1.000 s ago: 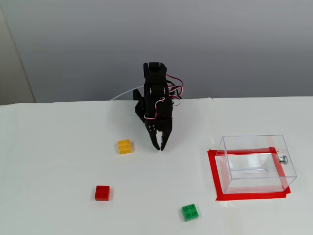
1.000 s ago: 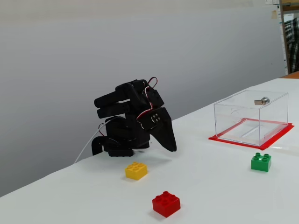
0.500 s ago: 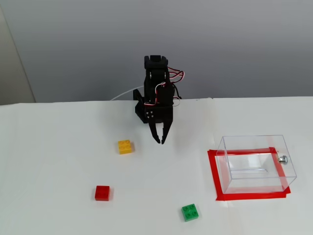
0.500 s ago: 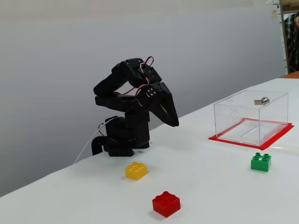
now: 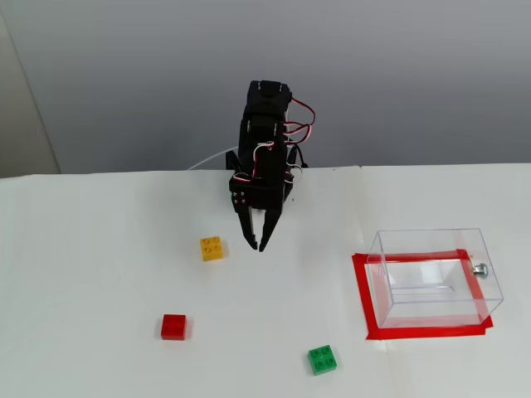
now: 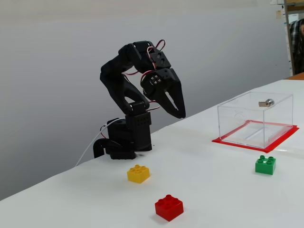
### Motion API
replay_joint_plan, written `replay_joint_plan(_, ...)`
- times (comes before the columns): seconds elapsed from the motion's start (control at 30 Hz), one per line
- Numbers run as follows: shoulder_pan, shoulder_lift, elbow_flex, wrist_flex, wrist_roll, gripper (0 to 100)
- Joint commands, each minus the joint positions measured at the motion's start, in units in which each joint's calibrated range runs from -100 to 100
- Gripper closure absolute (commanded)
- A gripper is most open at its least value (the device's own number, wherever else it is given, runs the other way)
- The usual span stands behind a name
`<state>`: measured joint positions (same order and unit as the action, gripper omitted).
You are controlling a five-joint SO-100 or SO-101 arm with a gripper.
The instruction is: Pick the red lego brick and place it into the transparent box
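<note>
The red lego brick lies on the white table toward the front left, also low in the other fixed view. The transparent box stands at the right, inside a red tape rectangle, and nothing shows in it; it is clear in the side view too. My black gripper hangs in the air in front of the arm's base, pointing down, well behind the red brick and left of the box. In the side view the gripper is raised high, its jaws a little apart, holding nothing.
A yellow brick lies just left of the gripper, and a green brick sits at the front near the box's tape. A silver knob is on the box's right wall. The arm's base stands at the back edge.
The arm has lifted from its folded pose; the gripper has risen, swung slightly left in the top fixed view, and its jaws have parted a little. The bricks and box have not moved.
</note>
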<state>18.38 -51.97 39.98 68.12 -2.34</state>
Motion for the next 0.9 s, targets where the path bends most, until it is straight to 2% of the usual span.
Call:
replay_joint_plan(0.0, 2.3, 6.4, -7.3, -0.2, 0.3, 98)
replay_joint_plan(0.17, 4.4, 13.6, -12.1, -0.2, 6.4, 98)
replay_joint_plan(0.47, 9.7, 21.9, -16.9, -0.7, 14.2, 98)
replay_joint_plan(0.87, 16.9, 37.8, -32.9, -1.0, 15.4, 98)
